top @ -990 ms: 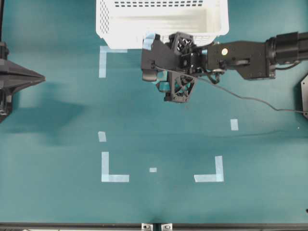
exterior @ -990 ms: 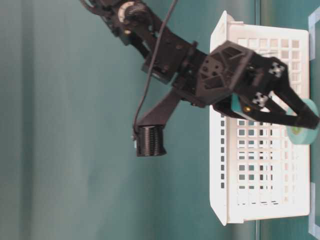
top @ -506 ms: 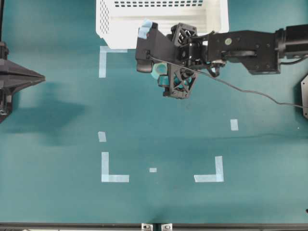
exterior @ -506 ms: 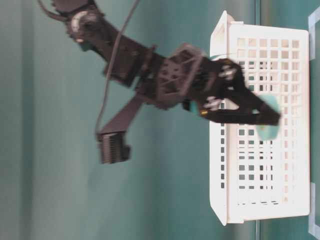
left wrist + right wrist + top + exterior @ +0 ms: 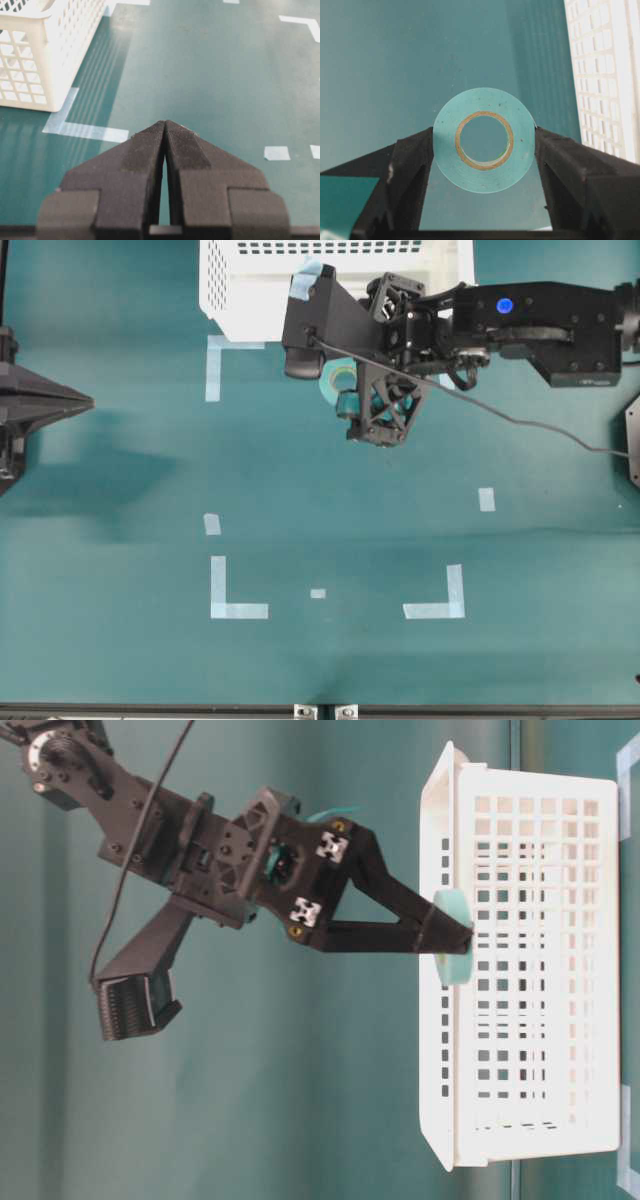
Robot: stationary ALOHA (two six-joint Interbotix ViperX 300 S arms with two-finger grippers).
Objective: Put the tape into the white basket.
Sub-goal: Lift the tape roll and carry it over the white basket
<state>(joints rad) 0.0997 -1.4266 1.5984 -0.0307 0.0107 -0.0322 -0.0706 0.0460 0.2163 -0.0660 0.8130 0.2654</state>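
Overhead view: teal bench (image 5: 120,470) marked with pale tape strips (image 5: 237,589); white basket (image 5: 230,300) against the far edge, near the centre. Right gripper (image 5: 345,380) reaching in from the right edge, raised just in front of the basket's near wall, with the tape (image 5: 338,375) peeping out beneath the black frame. Left gripper (image 5: 85,400) parked at the left edge, well apart from basket and tape.

Table-level view, turned on its side: black fingers (image 5: 400,920) pinching the light turquoise ring (image 5: 452,935) at about rim height, just outside the basket's slotted wall (image 5: 530,980), clear of the surface, not yet inside.

Left wrist view: both pads (image 5: 145,160) pressed together with only a hairline slit between, nothing held; basket corner (image 5: 50,65) at upper left over an L-shaped strip (image 5: 82,127).

Right wrist view: roll (image 5: 484,140) clamped between two dark pads (image 5: 412,160), one on each side of its outer wall, hollow core facing the lens, perforated basket wall (image 5: 600,75) along the right.
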